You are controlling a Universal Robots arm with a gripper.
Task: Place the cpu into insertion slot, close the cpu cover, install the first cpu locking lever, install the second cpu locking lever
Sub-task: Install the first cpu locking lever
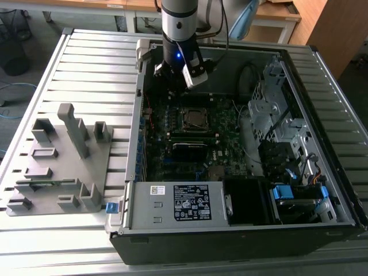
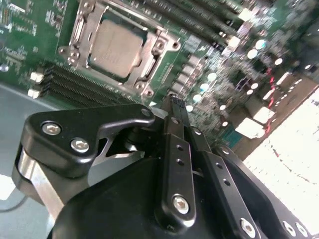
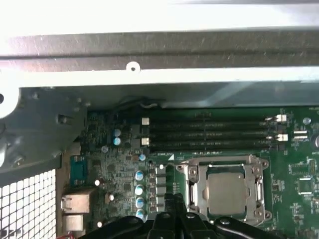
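In the exterior view's upper centre, the hand (image 1: pixel 172 80) hangs pressed together, empty, because the cpu (image 1: pixel 195 118) already lies under its cover (image 1: pixel 185 119)

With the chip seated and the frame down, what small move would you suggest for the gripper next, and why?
Probably ease the gripper across toward the nearer side of the cpu cover. The cpu lies framed by that cover, which looks down, while the gripper is shut, holds nothing and hovers beside it over the circuit board. Latching is unclear.
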